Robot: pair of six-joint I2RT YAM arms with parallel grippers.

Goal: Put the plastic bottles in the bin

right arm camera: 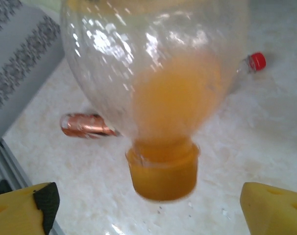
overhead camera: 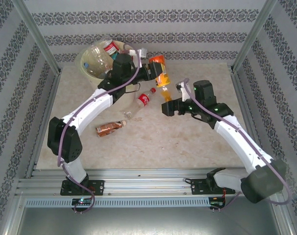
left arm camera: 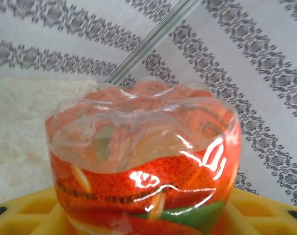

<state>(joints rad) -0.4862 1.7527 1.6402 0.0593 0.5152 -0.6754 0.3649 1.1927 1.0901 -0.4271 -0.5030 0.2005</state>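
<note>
The left gripper point(overhead camera: 153, 72) is clamped on a clear plastic bottle with an orange-and-red printed label and an orange cap point(overhead camera: 161, 77), gripping it around the labelled body; in the left wrist view the bottle's crumpled clear base point(left arm camera: 143, 127) points at the camera, and the yellow fingers point(left arm camera: 26, 215) press in from both sides at the lower edge; the bottle hangs clear of the pale marbled tabletop point(overhead camera: 187, 142), just to the right of the round cream-white bin lined with a pale yellow bag point(overhead camera: 86, 72), with its cap end pointing toward the near side; the right gripper point(overhead camera: 170, 97) sits at that cap end with its jaws spread wide; in the right wrist view the orange cap point(right arm camera: 163, 171) floats between the two yellow fingertips point(right arm camera: 273, 210), and neither one touches it; the clear shoulder of the bottle bulges above the cap, blurred and tinted orange; inside the bin lie a large clear plastic bottle point(overhead camera: 97, 56) and a smaller bottle with a red label point(overhead camera: 111, 47); on the table, near the left arm's forearm, a clear bottle with a red label and a red cap point(overhead camera: 141, 102) lies on its side, its cap toward the far right; closer to the near edge and apart from it lies a brown-labelled bottle point(overhead camera: 109, 128), also on its side; both show in the right wrist view, the brown one point(right arm camera: 85, 125) to the left of the held bottle and the red cap point(right arm camera: 256, 61) to its right.
</note>
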